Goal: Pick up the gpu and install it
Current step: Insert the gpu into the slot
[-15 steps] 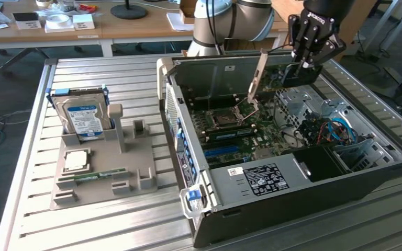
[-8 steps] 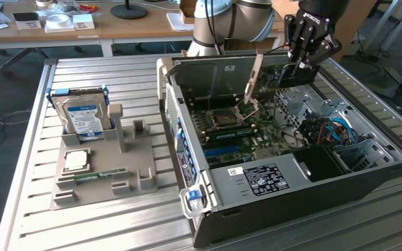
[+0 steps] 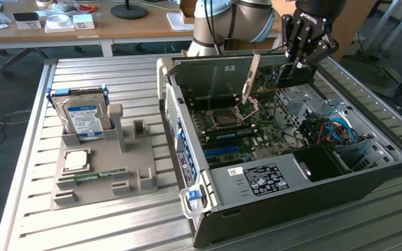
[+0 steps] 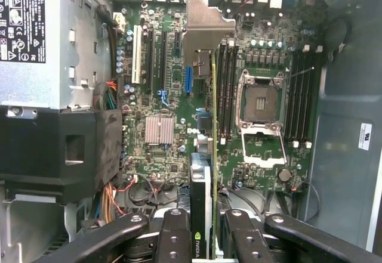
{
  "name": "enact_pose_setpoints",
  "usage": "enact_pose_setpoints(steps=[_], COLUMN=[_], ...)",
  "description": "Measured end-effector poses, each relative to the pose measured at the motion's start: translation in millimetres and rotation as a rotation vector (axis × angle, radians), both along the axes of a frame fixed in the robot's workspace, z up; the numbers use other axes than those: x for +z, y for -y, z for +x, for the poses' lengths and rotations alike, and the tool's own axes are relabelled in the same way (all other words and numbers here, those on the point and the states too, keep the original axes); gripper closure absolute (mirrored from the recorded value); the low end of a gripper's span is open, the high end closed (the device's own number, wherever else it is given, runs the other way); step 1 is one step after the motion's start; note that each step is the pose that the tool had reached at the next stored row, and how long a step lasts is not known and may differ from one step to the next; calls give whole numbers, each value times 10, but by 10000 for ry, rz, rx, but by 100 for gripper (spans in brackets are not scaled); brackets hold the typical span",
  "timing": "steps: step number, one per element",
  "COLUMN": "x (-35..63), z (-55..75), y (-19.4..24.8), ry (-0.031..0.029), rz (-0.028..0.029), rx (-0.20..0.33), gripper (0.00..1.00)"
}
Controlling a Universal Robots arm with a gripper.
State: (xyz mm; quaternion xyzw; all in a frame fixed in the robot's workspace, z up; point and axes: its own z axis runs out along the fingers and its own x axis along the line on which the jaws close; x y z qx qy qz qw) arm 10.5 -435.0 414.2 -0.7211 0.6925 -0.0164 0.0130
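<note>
My gripper (image 3: 300,65) hangs over the open computer case (image 3: 187,157), shut on the gpu (image 3: 288,78). The card is a dark board held on edge, and its pale beige bracket (image 3: 250,78) slants down towards the exterior view's left. In the wrist view the gpu (image 4: 206,155) shows edge-on between my fingers (image 4: 173,239), its bracket (image 4: 203,30) at the far end. It hovers above the motherboard (image 4: 161,96), between the blue slot (image 4: 188,79) and the empty CPU socket (image 4: 261,102). The card is clear of the board.
The power supply (image 3: 264,178) and drive bays with cables (image 3: 334,130) fill the case's near and right parts. On the grey holder (image 3: 103,172) at the exterior view's left stand a hard drive (image 3: 82,112), a CPU (image 3: 75,159) and a green memory stick (image 3: 92,176). A desk (image 3: 117,26) runs behind.
</note>
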Motion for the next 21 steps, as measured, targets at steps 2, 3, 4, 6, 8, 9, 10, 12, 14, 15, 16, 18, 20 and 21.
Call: enact_pose_setpoints(steps=[2,3,4,6,8,9,10,12,14,15,16,18,20,21], x=[0,0,0,0,0,0,0,0,0,0,-2,-10,-18,-19], z=[-8,-11,-14,-19,-22,-25,-28,-30,-32,-32,-32,-33,-35,-35], y=[-2,-3,-5,-8,-10,-13,-16,-19,-21,-21,-21,-21,-21,-21], ry=[1,2,2,3,4,4,4,4,4,4,4,9,15,16], rz=[0,0,0,0,0,0,0,0,0,0,1,1,-1,-2], rx=[0,0,0,0,1,0,0,1,0,0,0,0,1,1], gripper=[73,73,73,73,73,73,73,73,73,73,73,73,73,73])
